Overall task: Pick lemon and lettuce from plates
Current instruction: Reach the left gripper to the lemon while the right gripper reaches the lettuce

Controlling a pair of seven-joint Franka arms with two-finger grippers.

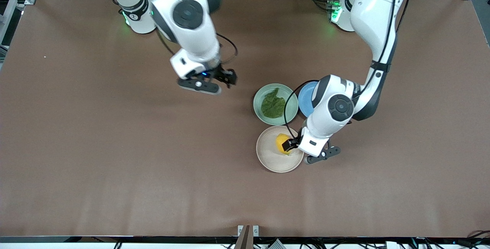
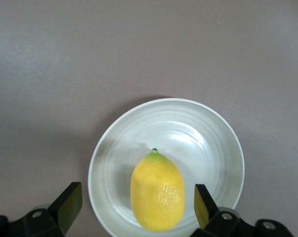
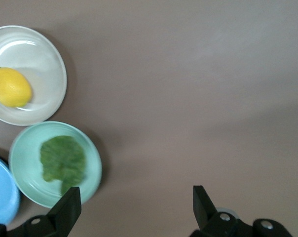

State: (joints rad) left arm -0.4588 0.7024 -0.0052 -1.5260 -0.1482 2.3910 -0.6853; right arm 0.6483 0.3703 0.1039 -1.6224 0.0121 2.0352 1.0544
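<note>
Left gripper [image 1: 289, 146] hangs low over the beige plate [image 1: 268, 159], jaws wide apart astride the lemon [image 2: 157, 191], whose long axis runs crosswise to the gap. Right gripper [image 1: 226, 77], jaws also apart, hovers over bare table, well off the mint plate [image 1: 293, 105] holding the lettuce [image 1: 273, 104]. Blue plate [image 1: 305, 99] sits beside.

Even, soft overhead light on the bench [image 1: 115, 145]; faint shadows under both arms. Mild glare on the cream plate [image 2: 208, 143]; the lettuce [image 3: 62, 160] looks slightly blurred.
</note>
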